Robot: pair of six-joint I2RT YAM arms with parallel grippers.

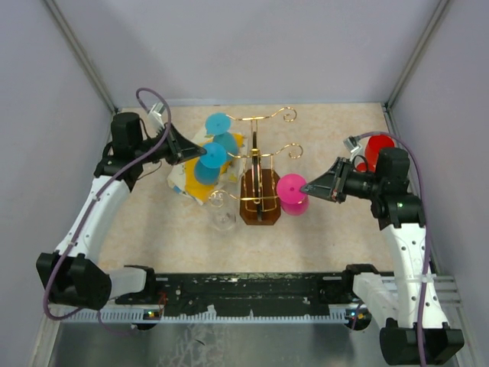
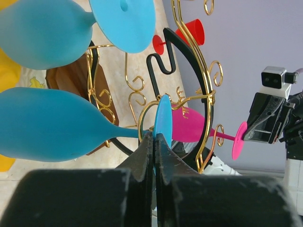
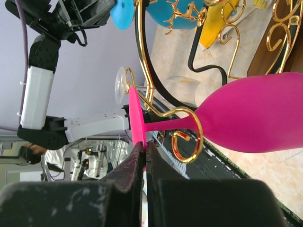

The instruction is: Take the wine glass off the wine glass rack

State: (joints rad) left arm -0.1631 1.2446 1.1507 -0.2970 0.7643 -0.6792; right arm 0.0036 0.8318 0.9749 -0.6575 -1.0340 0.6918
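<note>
Pinching foot rims edge-on: right gripper [image 3: 143, 147] on pink wine glass [image 3: 251, 113], left gripper [image 2: 155, 138] on blue wine glass [image 2: 47, 125], stems crosswise to jaws, hooked in wine glass rack [image 1: 260, 202].

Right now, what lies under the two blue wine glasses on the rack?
A yellow-and-white cloth shows on the table beneath the blue wine glasses. Their bowls and feet cover its middle, so whatever else lies there cannot be seen.

The gold wire rack [image 1: 252, 202] stands upright on its dark wooden base. A pink wine glass [image 1: 291, 191] hangs upside down at its right side, blue wine glasses [image 1: 214, 157] at its left.
</note>
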